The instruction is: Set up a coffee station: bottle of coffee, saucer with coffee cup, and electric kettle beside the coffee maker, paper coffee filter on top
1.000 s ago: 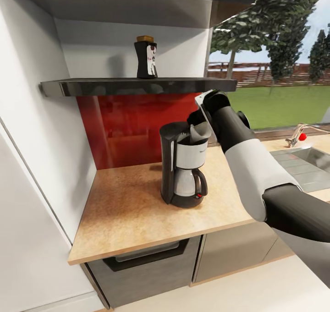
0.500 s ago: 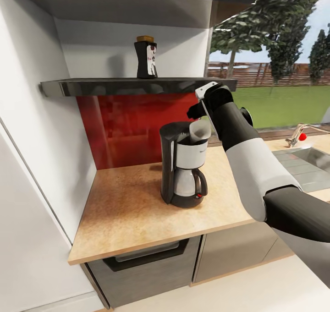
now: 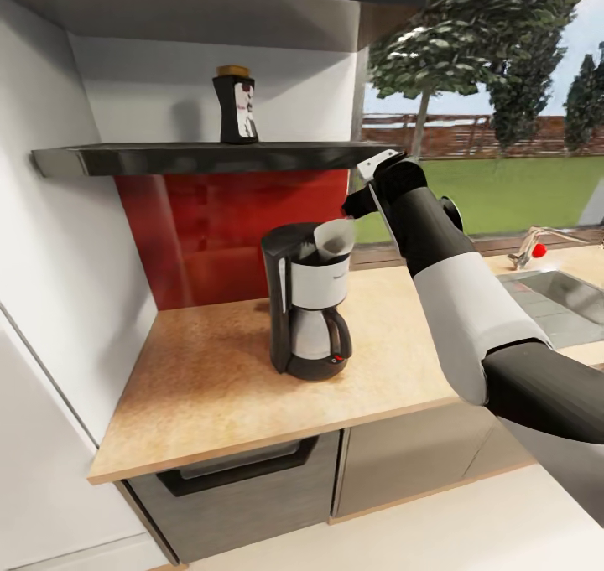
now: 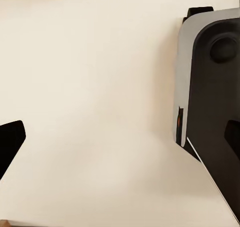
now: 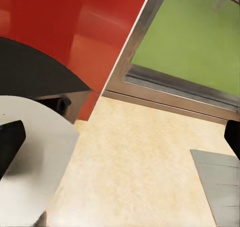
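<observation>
Now the paper coffee filter point(image 3: 333, 237) sits tilted on top of the coffee maker point(image 3: 306, 311), which stands on the kitchen countertop point(image 3: 218, 386). The right gripper point(image 3: 356, 205) hangs just beside the filter, its fingers spread and empty. The filter step looks done. Next comes the bottle of coffee point(image 3: 236, 106) up on the kitchen shelf point(image 3: 193, 158); that needs a higher reach.

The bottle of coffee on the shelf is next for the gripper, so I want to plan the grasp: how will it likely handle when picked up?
The bottle of coffee stands tall and narrow on the kitchen shelf, so a sideways nudge would probably tip it. Its dark body looks rigid and glossy, perhaps slippery. It pinches in below the tan top, which may suit a grip.
</observation>
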Available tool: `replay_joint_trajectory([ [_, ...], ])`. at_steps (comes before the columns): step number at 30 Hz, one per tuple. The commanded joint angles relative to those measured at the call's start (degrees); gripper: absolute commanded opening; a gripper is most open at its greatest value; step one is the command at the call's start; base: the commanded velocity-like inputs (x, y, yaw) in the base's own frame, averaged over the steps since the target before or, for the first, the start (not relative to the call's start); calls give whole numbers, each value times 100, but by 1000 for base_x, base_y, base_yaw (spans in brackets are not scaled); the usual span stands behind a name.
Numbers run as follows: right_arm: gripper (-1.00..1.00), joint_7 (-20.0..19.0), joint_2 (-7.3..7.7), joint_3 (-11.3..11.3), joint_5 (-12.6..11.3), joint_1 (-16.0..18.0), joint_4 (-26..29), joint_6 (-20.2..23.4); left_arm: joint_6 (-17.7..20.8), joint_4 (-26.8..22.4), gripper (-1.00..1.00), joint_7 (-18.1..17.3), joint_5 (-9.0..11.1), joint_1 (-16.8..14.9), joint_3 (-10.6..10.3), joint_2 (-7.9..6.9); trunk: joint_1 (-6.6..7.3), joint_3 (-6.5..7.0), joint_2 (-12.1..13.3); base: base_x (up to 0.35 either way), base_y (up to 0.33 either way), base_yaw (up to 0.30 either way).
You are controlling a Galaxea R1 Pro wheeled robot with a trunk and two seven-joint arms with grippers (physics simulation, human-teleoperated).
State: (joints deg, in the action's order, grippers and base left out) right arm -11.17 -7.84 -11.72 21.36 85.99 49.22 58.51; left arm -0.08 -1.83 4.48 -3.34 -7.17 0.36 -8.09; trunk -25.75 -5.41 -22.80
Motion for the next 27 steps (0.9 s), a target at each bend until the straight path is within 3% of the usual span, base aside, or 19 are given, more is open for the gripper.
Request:
replay_joint_trajectory([
  [1, 100, -52, 2, -6, 61, 5, 2, 20, -1, -1, 100, 18, -35, -3, 6, 0, -3, -12, -12, 0, -275, 0],
  [19, 100, -52, 48, -6, 61, 5, -18, 20, -1, -1, 100, 27, -28, -3, 17, -8, -3, -12, -12, -56, -272, 0],
  [23, 100, -54, 225, -12, 64, -10, -101, 19, -1, -1, 100, 27, -27, -3, 39, -13, -3, -12, -12, -253, -171, 0],
  [27, 100, -66, 624, -14, 47, -244, -276, 8, -1, -1, 100, 27, -26, -3, 35, -17, -3, -12, -12, -267, -54, 0],
])
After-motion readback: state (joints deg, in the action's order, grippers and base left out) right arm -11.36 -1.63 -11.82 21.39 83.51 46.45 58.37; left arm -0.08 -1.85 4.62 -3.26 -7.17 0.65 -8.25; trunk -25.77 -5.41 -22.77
